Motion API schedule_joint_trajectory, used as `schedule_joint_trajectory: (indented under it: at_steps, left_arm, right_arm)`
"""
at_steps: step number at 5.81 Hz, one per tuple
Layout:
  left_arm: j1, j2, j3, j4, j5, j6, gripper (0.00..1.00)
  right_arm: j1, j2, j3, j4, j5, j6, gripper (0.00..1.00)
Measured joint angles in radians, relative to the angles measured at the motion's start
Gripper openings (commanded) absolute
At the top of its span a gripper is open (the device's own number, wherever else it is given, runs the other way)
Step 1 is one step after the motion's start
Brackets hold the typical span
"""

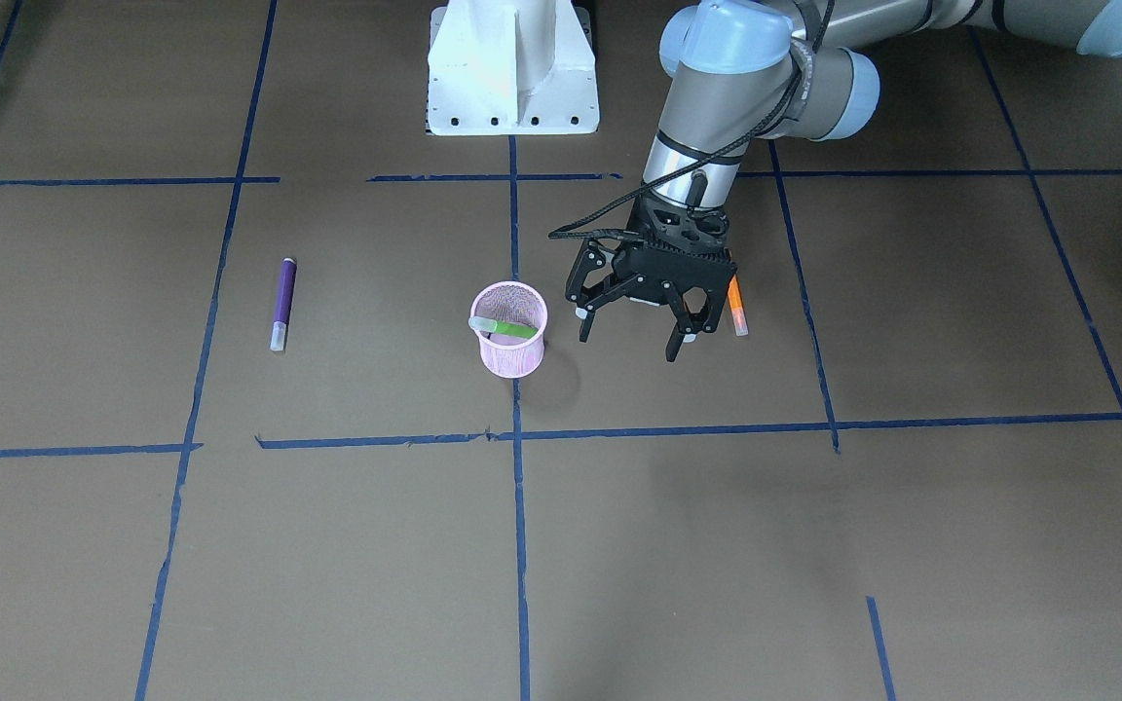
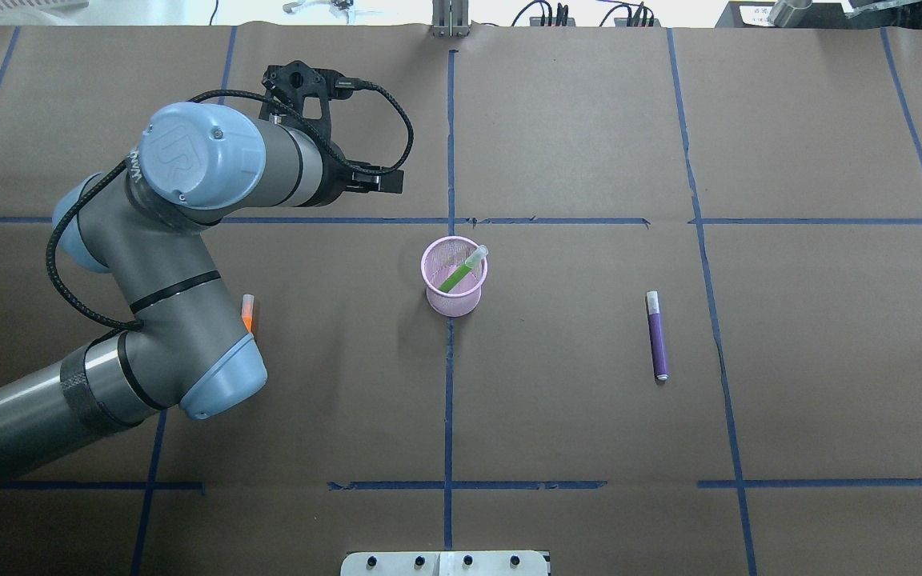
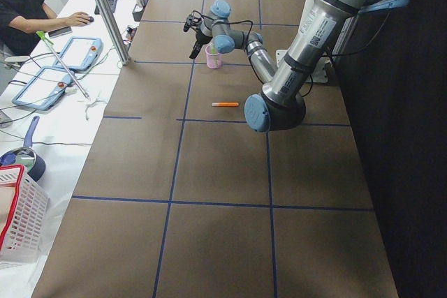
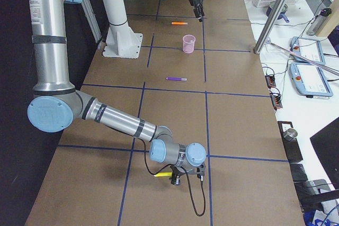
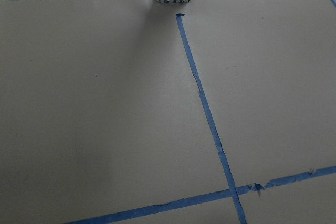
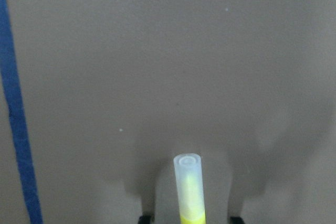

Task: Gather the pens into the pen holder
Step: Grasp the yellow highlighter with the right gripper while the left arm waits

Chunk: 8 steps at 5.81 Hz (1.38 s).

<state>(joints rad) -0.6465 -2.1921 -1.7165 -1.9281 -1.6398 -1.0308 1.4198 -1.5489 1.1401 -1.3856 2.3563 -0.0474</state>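
The left gripper (image 1: pixel 631 336) is hanging wide apart between holder (image 1: pixel 510 329) and orange pen (image 1: pixel 736 306); the right gripper (image 4: pixel 186 179) is closing around a yellow pen (image 6: pixel 190 188).

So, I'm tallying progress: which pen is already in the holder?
The green pen: it leans inside the pink holder, cap poking over the rim. The purple pen and orange pen lie flat on the table.

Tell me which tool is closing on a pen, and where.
The left tool is open and empty. The right tool is closing on the yellow pen by its body, below the cap.
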Motion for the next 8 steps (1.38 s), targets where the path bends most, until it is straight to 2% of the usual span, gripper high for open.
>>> schedule_joint_trajectory:
  at_steps: [1, 2, 3, 6, 7, 8]
  left_arm:
    - [-0.001, 0.000, 0.000, 0.000, 0.000, 0.000, 1.00]
    - [-0.002, 0.000, 0.000, 0.000, 0.000, -0.001, 1.00]
    - [-0.002, 0.000, 0.000, 0.000, 0.000, -0.001, 1.00]
    - [-0.002, 0.000, 0.000, 0.000, 0.001, -0.002, 1.00]
    - [-0.002, 0.000, 0.000, -0.001, 0.001, -0.002, 1.00]
    - [-0.002, 0.001, 0.000, -0.013, 0.001, -0.002, 1.00]
  right_arm:
    - [-0.001, 0.000, -0.009, 0.001, 0.000, 0.000, 0.50]
    - [-0.001, 0.000, -0.017, 0.001, -0.001, 0.000, 0.35]
    - [-0.001, 0.000, -0.019, 0.001, -0.001, 0.000, 0.02]
    - [-0.001, 0.001, -0.008, 0.003, 0.001, 0.000, 0.00]
    - [0.000, -0.007, 0.034, 0.005, 0.009, -0.002, 0.00]
    - [0.001, -0.028, 0.143, 0.008, 0.021, -0.003, 0.00]
